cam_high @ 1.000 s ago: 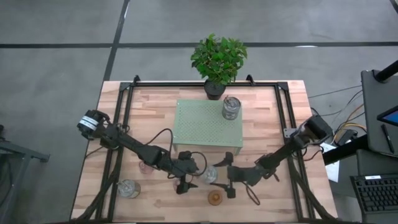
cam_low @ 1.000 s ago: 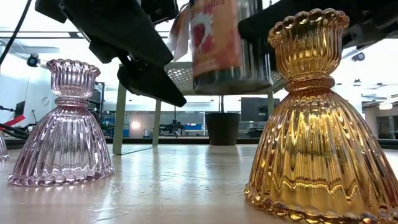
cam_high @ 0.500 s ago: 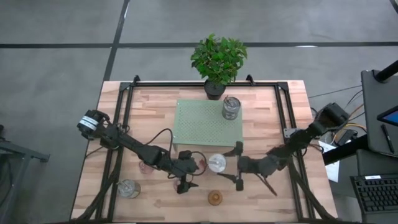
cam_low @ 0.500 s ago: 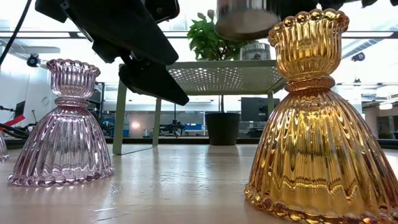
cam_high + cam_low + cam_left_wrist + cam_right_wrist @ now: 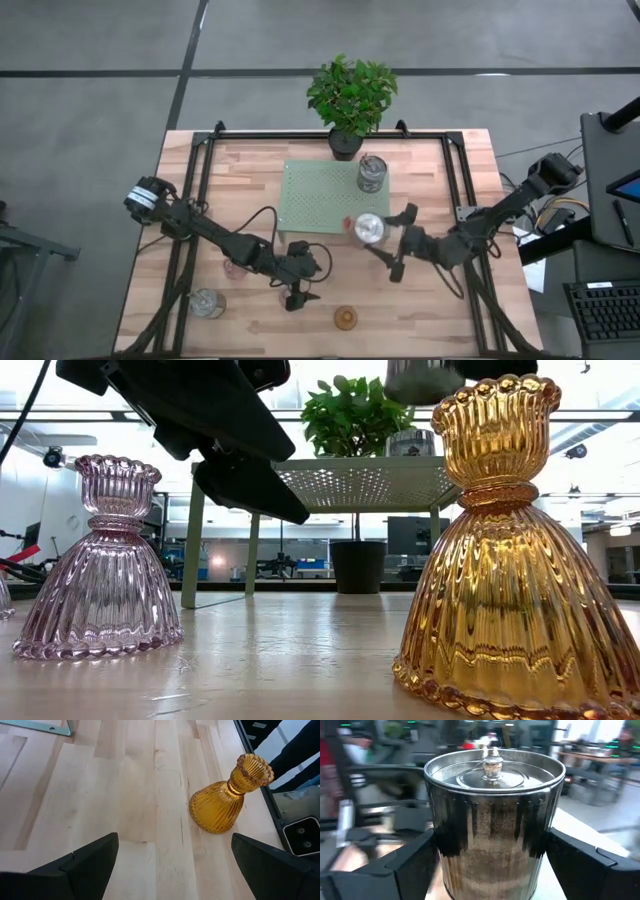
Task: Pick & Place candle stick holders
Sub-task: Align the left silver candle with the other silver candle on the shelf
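My right gripper [image 5: 378, 238] is shut on a silvery tin holder [image 5: 369, 228], held in the air by the near right corner of the green perforated platform [image 5: 325, 200]. It fills the right wrist view [image 5: 492, 815], and its bottom shows at the top of the low view [image 5: 425, 378]. My left gripper [image 5: 297, 298] is open and empty, low over the table left of the amber holder [image 5: 346, 318], which stands on its wide base in the left wrist view [image 5: 225, 800]. A pink holder [image 5: 235, 268] and another silvery one [image 5: 207, 302] stand on the table. A third silvery one [image 5: 371, 173] stands on the platform. My right gripper pinches the silvery holder's round side wall [image 5: 445, 845] between its two fingers [image 5: 410, 865], one on each side. The fingers come level from the table's right side. The holder stands upright in the hold, lifted clear of the table.
A potted green plant [image 5: 350, 95] stands at the table's far edge behind the platform. In the low view the pink holder [image 5: 100, 560] and the amber holder [image 5: 510, 550] stand close to the camera. Black rails run along the table's left and right sides.
My right gripper has risen and carried the silvery holder from the near middle of the table toward the far right, to the platform's near right corner. The holder stays upright. My left gripper has kept still.
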Action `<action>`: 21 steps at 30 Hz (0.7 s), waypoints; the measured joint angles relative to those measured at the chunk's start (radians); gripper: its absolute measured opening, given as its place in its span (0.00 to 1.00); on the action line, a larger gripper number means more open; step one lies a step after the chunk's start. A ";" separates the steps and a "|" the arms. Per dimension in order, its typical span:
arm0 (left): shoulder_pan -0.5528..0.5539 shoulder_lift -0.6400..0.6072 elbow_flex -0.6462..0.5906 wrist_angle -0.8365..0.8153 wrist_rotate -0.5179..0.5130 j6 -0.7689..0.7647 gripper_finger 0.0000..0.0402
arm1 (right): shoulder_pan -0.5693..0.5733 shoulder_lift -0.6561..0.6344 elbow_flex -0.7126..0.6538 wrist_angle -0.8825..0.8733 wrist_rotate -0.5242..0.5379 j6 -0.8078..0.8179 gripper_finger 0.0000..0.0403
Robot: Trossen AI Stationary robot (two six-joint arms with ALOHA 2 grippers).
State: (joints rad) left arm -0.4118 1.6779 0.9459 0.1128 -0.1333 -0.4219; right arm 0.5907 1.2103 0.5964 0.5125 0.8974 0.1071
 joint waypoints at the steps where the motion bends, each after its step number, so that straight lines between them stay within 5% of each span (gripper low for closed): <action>1: 0.000 0.000 0.000 0.000 0.000 0.000 0.96 | -0.002 -0.011 -0.009 -0.010 0.036 0.016 0.82; 7: 0.000 0.000 0.000 0.006 -0.029 -0.002 0.97 | -0.018 -0.063 -0.099 -0.041 0.149 0.141 0.82; 21: 0.000 0.000 0.000 0.035 -0.049 -0.001 0.96 | -0.104 -0.051 -0.170 -0.037 0.143 0.185 0.85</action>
State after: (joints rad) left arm -0.4122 1.6779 0.9459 0.1478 -0.1822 -0.4229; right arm 0.4872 1.1596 0.4266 0.4753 1.0401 0.2924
